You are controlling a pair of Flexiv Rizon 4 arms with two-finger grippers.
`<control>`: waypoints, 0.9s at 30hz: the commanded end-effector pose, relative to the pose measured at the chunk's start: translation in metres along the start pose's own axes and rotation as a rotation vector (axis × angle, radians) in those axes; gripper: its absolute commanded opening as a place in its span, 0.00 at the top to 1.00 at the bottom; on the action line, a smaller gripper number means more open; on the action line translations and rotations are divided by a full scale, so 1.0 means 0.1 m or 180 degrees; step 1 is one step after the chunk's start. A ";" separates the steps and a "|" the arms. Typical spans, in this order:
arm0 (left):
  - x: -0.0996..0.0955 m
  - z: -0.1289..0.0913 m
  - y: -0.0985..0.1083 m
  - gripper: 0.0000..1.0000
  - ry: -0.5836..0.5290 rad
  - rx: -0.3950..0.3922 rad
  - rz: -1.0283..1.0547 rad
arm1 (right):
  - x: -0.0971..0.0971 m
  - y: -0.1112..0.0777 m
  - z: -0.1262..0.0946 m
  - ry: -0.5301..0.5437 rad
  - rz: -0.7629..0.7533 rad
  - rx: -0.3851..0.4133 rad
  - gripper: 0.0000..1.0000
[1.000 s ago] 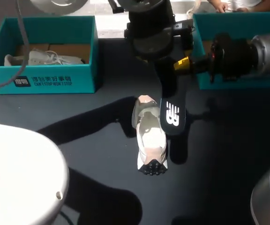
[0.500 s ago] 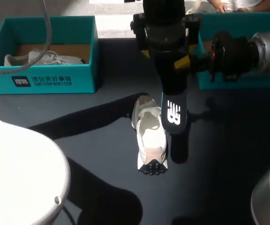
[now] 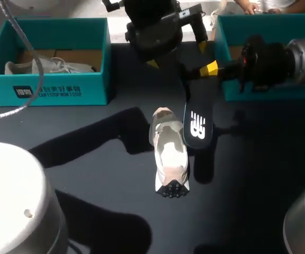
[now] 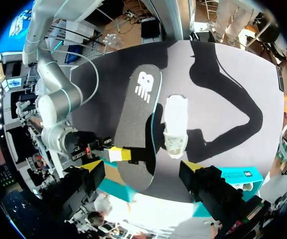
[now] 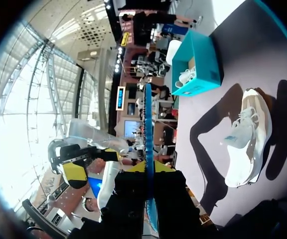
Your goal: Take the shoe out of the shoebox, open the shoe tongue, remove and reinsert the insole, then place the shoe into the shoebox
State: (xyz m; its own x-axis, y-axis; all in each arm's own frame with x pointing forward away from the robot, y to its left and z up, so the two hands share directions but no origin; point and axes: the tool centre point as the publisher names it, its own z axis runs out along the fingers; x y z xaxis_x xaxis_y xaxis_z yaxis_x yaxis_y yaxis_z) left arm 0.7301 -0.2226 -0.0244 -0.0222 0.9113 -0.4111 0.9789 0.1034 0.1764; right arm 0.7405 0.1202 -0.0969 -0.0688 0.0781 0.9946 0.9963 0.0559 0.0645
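The right gripper [image 3: 208, 70] pinches the insole [image 3: 197, 127] at the shoe's [image 3: 169, 153] one o'clock. The left gripper [image 3: 177, 55], spread wide and empty, has swung aside.

You have 1 pale pink-and-white shoe [image 3: 169, 156] lying upright at the middle of the table [image 3: 89, 159], its opening facing up. Just beside it is the black insole [image 3: 197, 127], with a white logo and a teal edge. It is pinched at 1 end by the right gripper [image 3: 211, 69]. A teal shoebox [image 3: 46, 90] sits at the back left, open, with another pale shoe [image 3: 52, 66] inside.
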 end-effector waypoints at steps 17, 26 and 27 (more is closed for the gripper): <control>0.38 -0.06 -0.08 0.00 -0.1631 0.0065 0.0286 | 0.01 -0.03 -0.01 0.0044 0.0019 -0.0005 1.00; 0.38 -0.06 -0.08 0.00 -0.1631 0.0065 0.0286 | 0.03 -0.05 -0.02 0.0121 0.0079 -0.0011 1.00; 0.38 -0.06 -0.08 0.00 -0.1631 0.0065 0.0286 | 0.04 -0.05 -0.01 0.0127 0.0073 -0.0015 1.00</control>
State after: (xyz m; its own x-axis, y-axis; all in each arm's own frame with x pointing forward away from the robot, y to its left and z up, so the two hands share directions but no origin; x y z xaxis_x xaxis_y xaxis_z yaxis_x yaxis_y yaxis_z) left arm 0.7222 -0.1886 -0.0318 0.1473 0.6562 -0.7401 0.9771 0.0194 0.2118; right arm 0.7371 0.1174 -0.0926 -0.0423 0.0418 0.9982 0.9977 0.0554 0.0400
